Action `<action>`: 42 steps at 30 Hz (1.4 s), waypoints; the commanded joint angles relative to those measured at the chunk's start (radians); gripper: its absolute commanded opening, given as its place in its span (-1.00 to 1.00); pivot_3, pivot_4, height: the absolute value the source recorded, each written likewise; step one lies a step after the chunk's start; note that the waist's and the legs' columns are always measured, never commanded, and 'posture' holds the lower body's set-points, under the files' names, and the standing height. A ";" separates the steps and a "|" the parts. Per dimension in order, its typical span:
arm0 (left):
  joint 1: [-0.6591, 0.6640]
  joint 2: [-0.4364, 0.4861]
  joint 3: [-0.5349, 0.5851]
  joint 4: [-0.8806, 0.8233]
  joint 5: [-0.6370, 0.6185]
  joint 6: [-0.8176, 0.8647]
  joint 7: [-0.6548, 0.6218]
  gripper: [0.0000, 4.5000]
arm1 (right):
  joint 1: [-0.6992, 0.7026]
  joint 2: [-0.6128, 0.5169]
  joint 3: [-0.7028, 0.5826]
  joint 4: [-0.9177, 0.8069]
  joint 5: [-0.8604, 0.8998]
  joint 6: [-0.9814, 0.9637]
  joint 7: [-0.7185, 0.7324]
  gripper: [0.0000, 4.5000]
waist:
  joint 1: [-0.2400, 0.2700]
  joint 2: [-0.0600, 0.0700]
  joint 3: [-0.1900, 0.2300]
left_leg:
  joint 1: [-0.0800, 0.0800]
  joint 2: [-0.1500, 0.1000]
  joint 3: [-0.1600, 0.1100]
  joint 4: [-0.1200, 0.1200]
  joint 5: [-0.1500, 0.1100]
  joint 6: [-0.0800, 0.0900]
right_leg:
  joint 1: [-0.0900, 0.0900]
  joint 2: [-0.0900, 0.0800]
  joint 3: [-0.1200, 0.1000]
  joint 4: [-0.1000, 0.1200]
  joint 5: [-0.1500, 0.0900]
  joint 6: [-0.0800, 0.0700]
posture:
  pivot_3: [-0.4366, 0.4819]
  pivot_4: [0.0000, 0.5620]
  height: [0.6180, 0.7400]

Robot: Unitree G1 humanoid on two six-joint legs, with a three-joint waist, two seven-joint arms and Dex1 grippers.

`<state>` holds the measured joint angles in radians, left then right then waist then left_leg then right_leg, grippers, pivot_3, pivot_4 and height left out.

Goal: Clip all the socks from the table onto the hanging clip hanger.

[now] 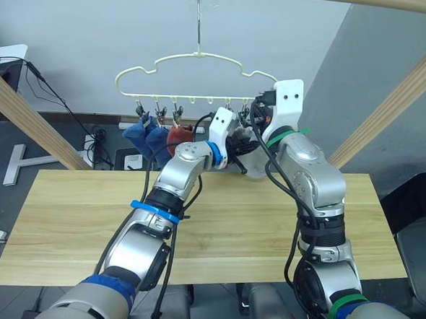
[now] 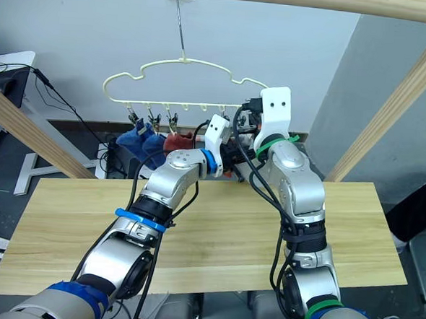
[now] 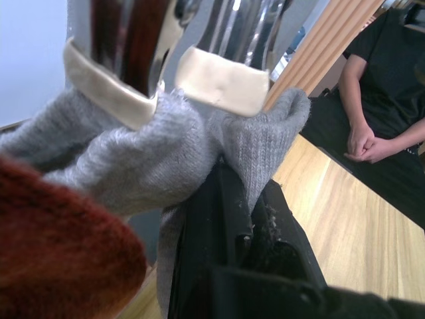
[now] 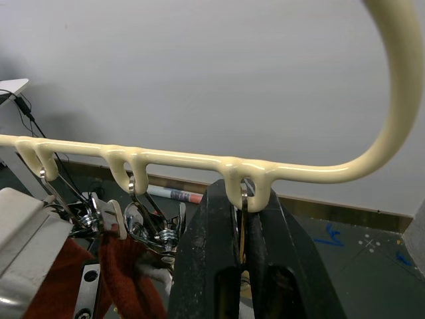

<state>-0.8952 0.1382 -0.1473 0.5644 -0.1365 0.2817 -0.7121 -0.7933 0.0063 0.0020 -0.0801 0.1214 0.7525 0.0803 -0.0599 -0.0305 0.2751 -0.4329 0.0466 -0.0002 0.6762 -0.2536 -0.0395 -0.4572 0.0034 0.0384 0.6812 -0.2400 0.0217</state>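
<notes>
Quick count of what you've got hanging: two blue socks [image 1: 145, 138] on the hanger's [image 1: 197, 57] left clips and a rust red sock [image 1: 178, 136] right next to them, so three clipped on that side that you can clearly see from the head camera. There's also a grey sock [image 3: 199, 153] up at the clips [image 3: 222, 83]; your left wrist view has its cuff right against two pale clip pads, with rust red knit just beside it.

Your left gripper [image 1: 232, 142] has its fingers [image 3: 212, 226] clenched on that grey sock, holding the fabric up to the clip. Your right gripper [image 4: 240, 229] is closed tight around the last metal clip below the hanger bar, at the right end where the wire curves upward.

The desk [image 1: 72, 216] looks bare from the head camera, plain wood planks from edge to edge, so there's loads of room under both arms. Up top it's tighter: both grippers are bunched together at the right half of the hanger, nearly touching. The wooden pole [image 1: 389, 112] slants down on the right, well apart from your right arm, and another pole [image 1: 27, 119] on the left. A person [image 3: 385, 100] sits beyond the desk's right edge, hands folded.
</notes>
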 commanded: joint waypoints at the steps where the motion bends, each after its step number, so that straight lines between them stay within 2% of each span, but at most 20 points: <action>1: -0.047 0.005 0.019 -0.003 0.000 -0.002 0.001 -0.98 | -0.006 0.004 0.005 -0.054 0.013 -0.009 0.003 -1.00 | 0.000 0.000 0.000 | 0.000 0.000 0.000 0.000 0.000 0.000 | 0.000 0.000 0.000 0.000 0.000 0.000 | -0.25 0.01 0.52; 7: -0.080 0.007 0.054 -0.006 -0.024 0.019 0.014 -0.98 | 0.001 0.004 0.011 -0.058 0.013 0.004 0.007 -1.00 | 0.000 0.000 0.000 | 0.000 0.000 0.000 0.000 0.000 0.000 | 0.000 0.000 0.000 0.000 0.000 0.000 | -0.25 0.00 0.52; 16: -0.057 0.011 0.057 -0.089 -0.042 0.049 -0.009 -0.98 | 0.015 -0.002 0.026 -0.063 0.004 0.004 0.008 -1.00 | 0.000 0.000 0.000 | 0.000 0.000 0.000 0.000 0.000 0.000 | 0.000 0.000 0.000 0.000 0.000 0.000 | -0.24 0.00 0.52; 17: -0.054 0.010 0.054 -0.096 -0.042 0.048 -0.011 -1.00 | 0.017 0.000 0.024 -0.064 0.005 0.001 0.007 -0.80 | 0.000 0.000 0.000 | 0.000 0.000 0.000 0.000 0.000 0.000 | 0.000 0.000 0.000 0.000 0.000 0.000 | -0.24 0.00 0.52; 19: -0.044 0.007 0.052 -0.113 -0.046 0.043 -0.017 -1.00 | 0.018 0.001 0.018 -0.068 0.008 0.000 0.002 -0.61 | 0.001 0.000 0.000 | 0.000 0.000 0.000 0.000 0.000 0.000 | 0.000 0.000 0.000 0.000 0.000 0.000 | -0.24 0.00 0.52; 21: -0.031 0.007 0.053 -0.134 -0.057 0.044 -0.033 -1.00 | 0.019 0.002 0.011 -0.073 0.011 0.001 -0.002 -0.28 | 0.001 0.000 0.000 | 0.000 0.000 0.000 0.000 0.000 0.000 | 0.000 0.000 0.000 0.000 0.000 0.000 | -0.24 0.00 0.52; 27: 0.015 0.047 -0.003 -0.170 -0.005 -0.019 -0.070 -0.29 | 0.033 -0.003 -0.004 -0.126 0.038 0.046 0.007 0.68 | 0.001 0.000 0.000 | 0.000 0.000 0.000 0.000 0.000 0.000 | 0.000 0.000 0.000 0.000 0.000 0.000 | -0.22 -0.01 0.52; 32: 0.099 0.113 -0.037 -0.231 0.027 -0.106 -0.128 0.37 | 0.090 -0.080 0.018 -0.263 0.081 0.160 0.084 0.69 | 0.002 0.000 0.000 | 0.000 0.000 0.000 0.000 0.000 0.000 | 0.000 0.000 0.000 0.000 0.000 0.000 | -0.22 0.00 0.52; 36: 0.183 0.189 -0.041 -0.302 0.033 -0.165 -0.183 0.37 | 0.139 -0.186 0.020 -0.376 0.135 0.243 0.166 0.69 | 0.002 0.000 0.000 | 0.000 0.000 0.000 0.000 0.000 0.000 | 0.000 -0.001 0.000 0.000 0.000 0.000 | -0.21 -0.01 0.52; 40: 0.307 0.312 0.021 -0.466 -0.043 -0.124 -0.266 0.37 | 0.185 -0.383 0.024 -0.497 0.208 0.281 0.326 0.69 | 0.001 0.000 0.000 | 0.000 0.000 0.000 0.000 0.000 0.000 | 0.000 -0.001 0.000 0.000 0.000 0.000 | -0.20 -0.04 0.52; 42: 0.364 0.385 0.058 -0.537 -0.046 -0.096 -0.266 0.37 | 0.209 -0.482 0.014 -0.549 0.248 0.272 0.410 0.69 | 0.001 0.000 0.000 | 0.000 0.000 -0.001 0.000 0.000 0.000 | 0.000 -0.001 0.000 0.000 0.000 0.000 | -0.18 -0.06 0.52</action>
<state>-0.5466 0.4861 -0.1376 0.1164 -0.1588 0.1730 -0.9713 -0.5914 -0.4355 0.0312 -0.5453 0.3229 1.0363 0.4174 -0.0586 -0.0305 0.2752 -0.4327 0.0471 -0.0010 0.6763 -0.2535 -0.0396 -0.4569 0.0031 0.0382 0.6812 -0.2402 0.0217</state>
